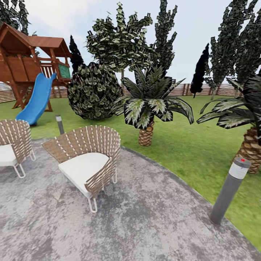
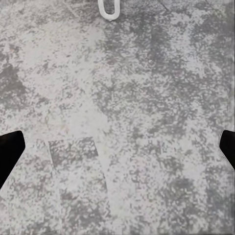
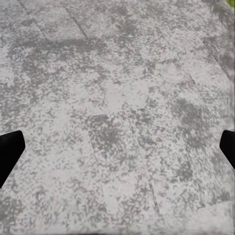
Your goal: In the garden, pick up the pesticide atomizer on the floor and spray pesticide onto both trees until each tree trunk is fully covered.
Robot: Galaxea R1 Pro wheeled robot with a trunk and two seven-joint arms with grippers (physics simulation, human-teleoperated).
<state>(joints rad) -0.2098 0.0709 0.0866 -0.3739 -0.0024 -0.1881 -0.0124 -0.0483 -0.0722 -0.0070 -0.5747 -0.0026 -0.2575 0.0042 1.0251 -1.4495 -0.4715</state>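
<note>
Facing green lawn (image 1: pixel 188 145) beyond mottled grey stone paving (image 1: pixel 145 217), left gripper (image 2: pixel 117 147) and right gripper (image 3: pixel 117 147) both hanging spread wide, holding nothing, atomizer direction unknowable.

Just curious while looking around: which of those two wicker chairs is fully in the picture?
The wicker chair nearer the middle of the paving, shown whole with its white cushion. The other chair is cut off by the head view's left edge.

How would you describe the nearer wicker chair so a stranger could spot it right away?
Start at the grey stone paving in front of the lawn. Two woven brown chairs with white cushions stand on it. The nearer chair shows whole towards the middle, while the other chair is cut by the left edge.
</note>
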